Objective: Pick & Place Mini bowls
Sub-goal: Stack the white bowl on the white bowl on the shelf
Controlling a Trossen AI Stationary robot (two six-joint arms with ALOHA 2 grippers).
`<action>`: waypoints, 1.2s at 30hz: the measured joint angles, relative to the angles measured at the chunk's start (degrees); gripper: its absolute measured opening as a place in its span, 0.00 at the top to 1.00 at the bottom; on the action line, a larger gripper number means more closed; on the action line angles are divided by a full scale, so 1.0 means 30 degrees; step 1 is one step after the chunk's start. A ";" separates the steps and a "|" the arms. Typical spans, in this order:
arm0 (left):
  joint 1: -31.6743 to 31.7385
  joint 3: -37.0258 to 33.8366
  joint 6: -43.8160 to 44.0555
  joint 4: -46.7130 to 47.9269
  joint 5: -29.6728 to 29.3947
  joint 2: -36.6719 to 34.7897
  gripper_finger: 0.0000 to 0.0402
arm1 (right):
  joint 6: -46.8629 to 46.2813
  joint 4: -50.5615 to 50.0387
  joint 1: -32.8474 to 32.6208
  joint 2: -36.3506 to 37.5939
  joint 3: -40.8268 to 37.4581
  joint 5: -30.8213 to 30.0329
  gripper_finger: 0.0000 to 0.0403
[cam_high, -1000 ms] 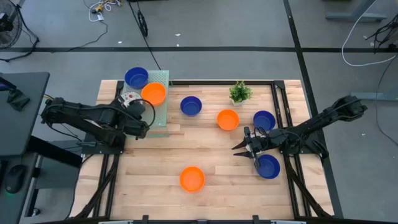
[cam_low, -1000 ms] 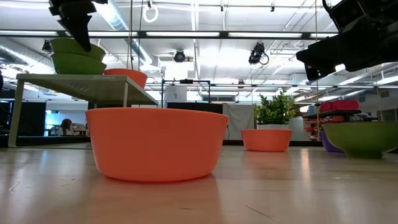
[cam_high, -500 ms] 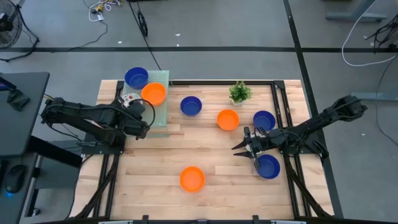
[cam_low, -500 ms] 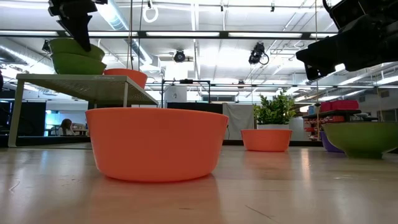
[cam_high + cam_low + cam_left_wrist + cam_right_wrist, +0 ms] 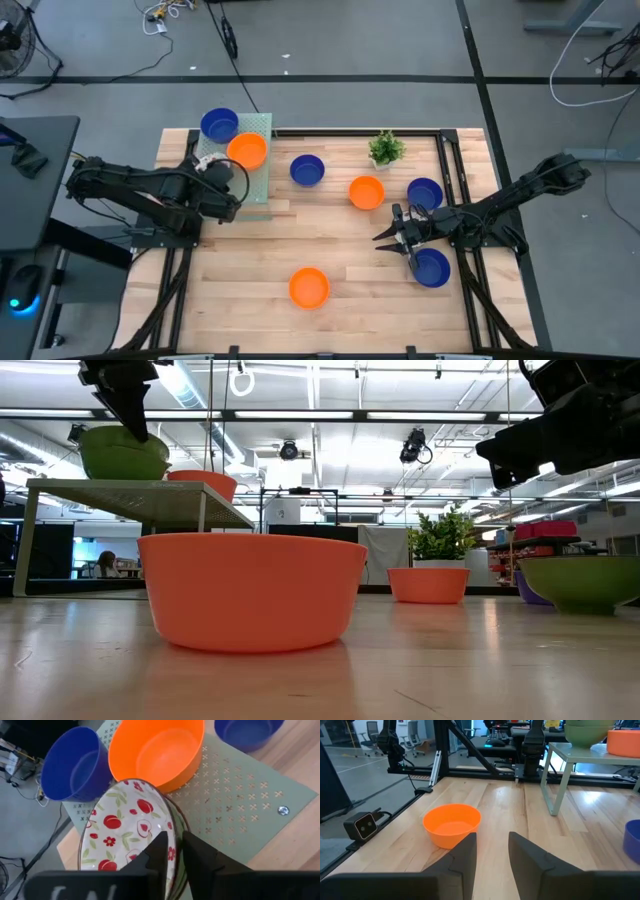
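My left gripper (image 5: 208, 166) is over the pale green perforated rack (image 5: 262, 182) at the table's far left, opening on a white mini bowl with red fruit pattern (image 5: 122, 827). Beside that bowl, a blue bowl (image 5: 75, 765) and an orange bowl (image 5: 155, 750) stand on the rack. My right gripper (image 5: 384, 238) hangs open above the table on the right, beside a blue bowl (image 5: 432, 268). An orange bowl (image 5: 451, 824) stands ahead of it, toward the near edge. More bowls stand mid-table: blue (image 5: 307, 169), orange (image 5: 366, 192), blue (image 5: 425, 192). My left gripper is letting go of the white bowl's rim (image 5: 176, 837) on the side nearest the wrist, one finger (image 5: 159, 851) inside the bowl and the other finger (image 5: 196, 856) outside. The fingers come from above, slanting down. The bowl sits tilted, nested in another bowl on the rack.
A small green potted plant (image 5: 386, 148) stands at the far edge, right of centre. The rack is raised on legs (image 5: 203, 510). Bare wood lies between the rack and the near orange bowl (image 5: 309, 287). Black frame rails border the table's left and right sides.
In the low view the bowl under my left gripper has come down and tipped into the other bowl: two stacked outlines have become one tilted outline. The right arm has kept still.
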State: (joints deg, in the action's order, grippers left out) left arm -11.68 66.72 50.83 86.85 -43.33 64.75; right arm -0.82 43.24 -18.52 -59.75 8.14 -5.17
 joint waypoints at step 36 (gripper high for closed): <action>0.0594 0.0707 -0.1677 -0.0584 0.1470 -0.0007 0.55 | 0.0167 -0.0015 -0.0001 0.0000 0.0000 -0.0001 0.72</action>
State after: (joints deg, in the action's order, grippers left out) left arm -9.90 68.84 45.80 85.09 -38.92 64.73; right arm -0.32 43.20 -18.52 -59.75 8.14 -5.17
